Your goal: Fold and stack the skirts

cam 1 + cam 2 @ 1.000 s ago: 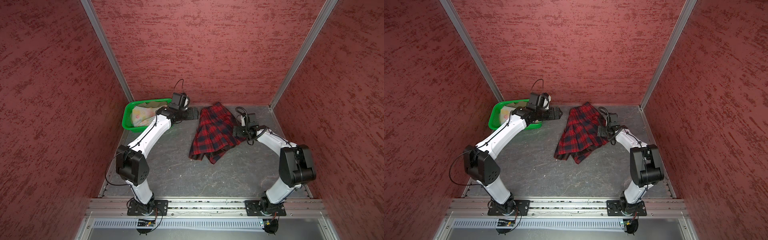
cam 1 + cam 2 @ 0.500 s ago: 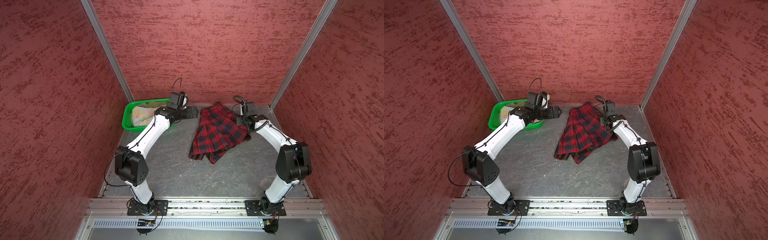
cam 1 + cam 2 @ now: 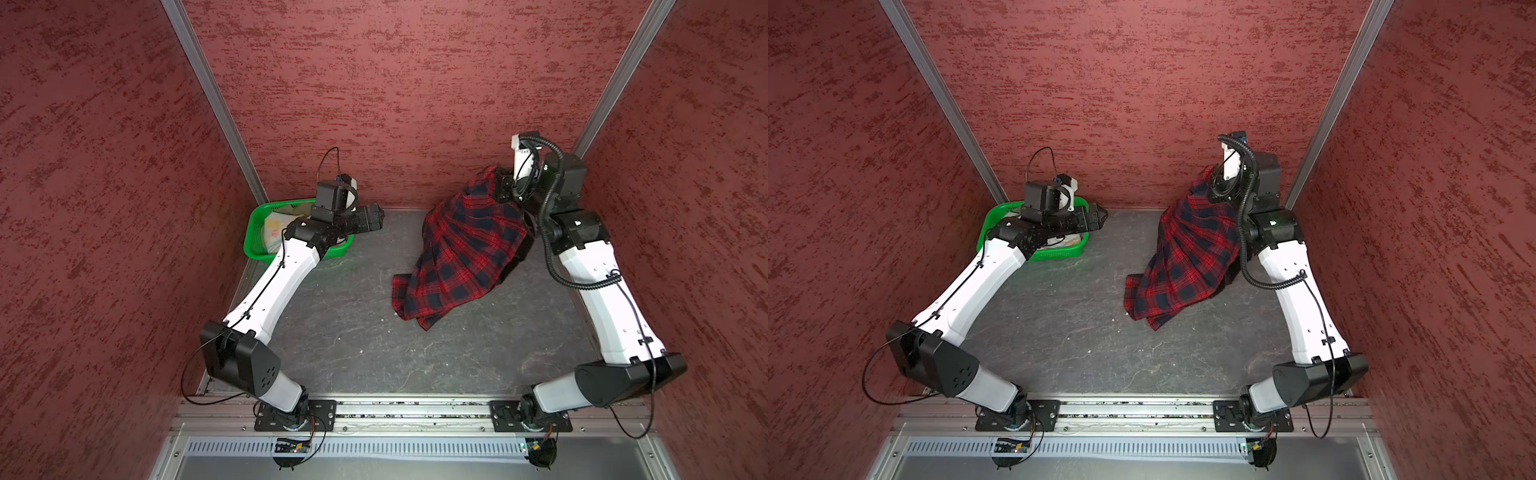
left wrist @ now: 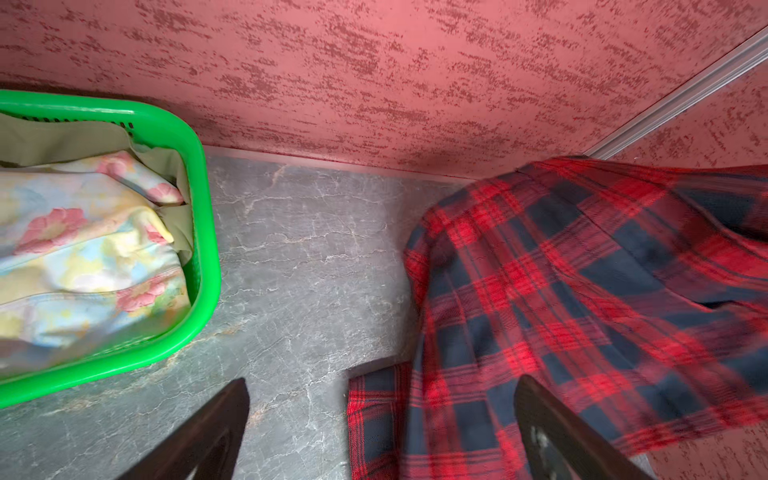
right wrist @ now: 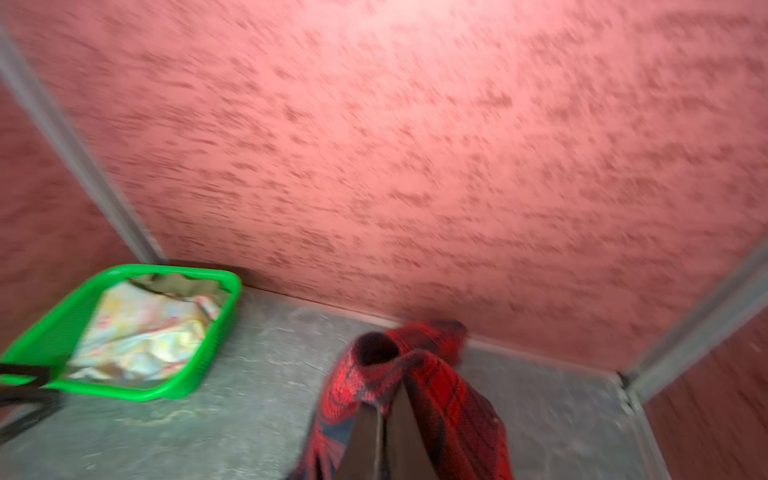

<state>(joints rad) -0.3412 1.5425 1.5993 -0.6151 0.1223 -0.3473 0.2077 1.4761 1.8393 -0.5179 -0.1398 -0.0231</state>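
Across from the basket (image 3: 252,232), now clamps right gripper (image 5: 384,415) on plaid skirt (image 3: 465,253), hoisting it, probably for spreading. Holds left gripper (image 3: 373,215) apart.

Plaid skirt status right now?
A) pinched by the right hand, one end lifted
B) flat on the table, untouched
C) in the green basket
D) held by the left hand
A: the right hand is shut on the plaid skirt, whose top end is raised while its lower end lies on the table; the left hand is open and empty.
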